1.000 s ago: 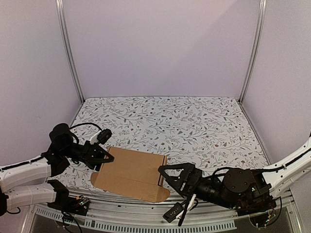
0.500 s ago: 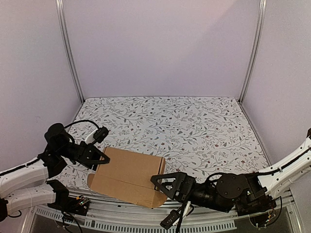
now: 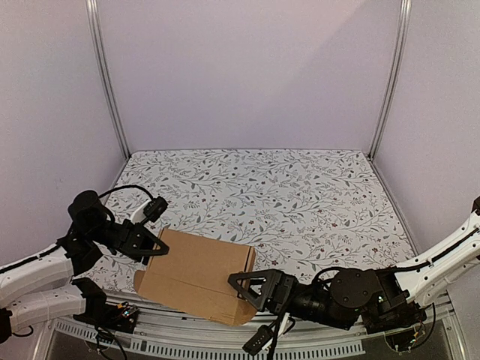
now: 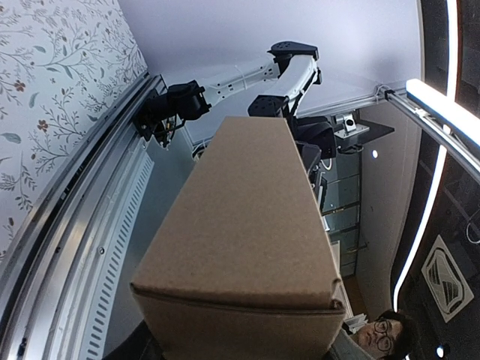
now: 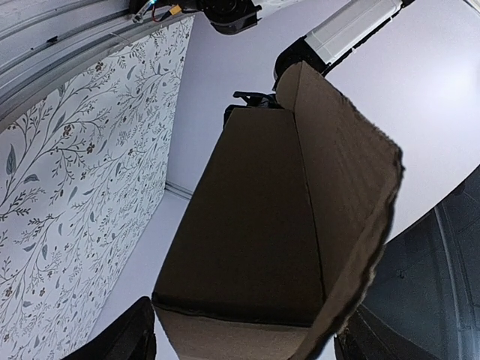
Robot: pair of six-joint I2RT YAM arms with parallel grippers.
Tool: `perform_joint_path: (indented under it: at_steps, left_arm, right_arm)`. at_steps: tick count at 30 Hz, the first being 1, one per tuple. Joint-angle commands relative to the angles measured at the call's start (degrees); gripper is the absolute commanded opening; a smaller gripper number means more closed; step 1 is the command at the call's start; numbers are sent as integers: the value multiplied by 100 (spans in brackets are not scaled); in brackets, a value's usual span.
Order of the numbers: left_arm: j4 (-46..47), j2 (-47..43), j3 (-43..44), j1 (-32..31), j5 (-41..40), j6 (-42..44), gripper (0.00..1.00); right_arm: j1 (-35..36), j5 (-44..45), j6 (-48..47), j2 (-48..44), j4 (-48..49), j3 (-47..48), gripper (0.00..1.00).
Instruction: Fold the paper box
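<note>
The paper box [image 3: 196, 274] at the worktop's [image 3: 300, 195] near edge.
In the top view it is seen at 7 o'clock, the left tool [image 3: 150, 244] at its 9 o'clock end, the right tool [image 3: 247, 289] at its 4 o'clock corner. In the left wrist view only a closed end is shown; grip cannot be told. In the right wrist view fingers [image 5: 131, 337] are spread astride the flapped end; clamping cannot be told. Light, dentable board is judged; creased edges are best taken.
</note>
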Motion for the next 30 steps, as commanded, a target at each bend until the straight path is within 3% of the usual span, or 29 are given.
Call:
perform_joint_path:
  at_steps: [1,15,22,27,30]
  left_arm:
    - [-199,-44,161,-96,58,183,5]
    - [-509,-74,212,-182,5,384,4]
    - [-807,-56,264,-182,-28,569,5]
    - [-1102,-50,332,-179,-80,768,11]
    - [-1355,-58,398,-178,-157,949,28]
  right_arm:
    - [37,162,42,-26,77,141,79]
    - [-21,218,92,-71,62,161,68]
    - [-17,211,108,-45,60,187,54]
    - [-11,285,200,-26,60,168,41]
    - [3,347,301,-28,74,153,38]
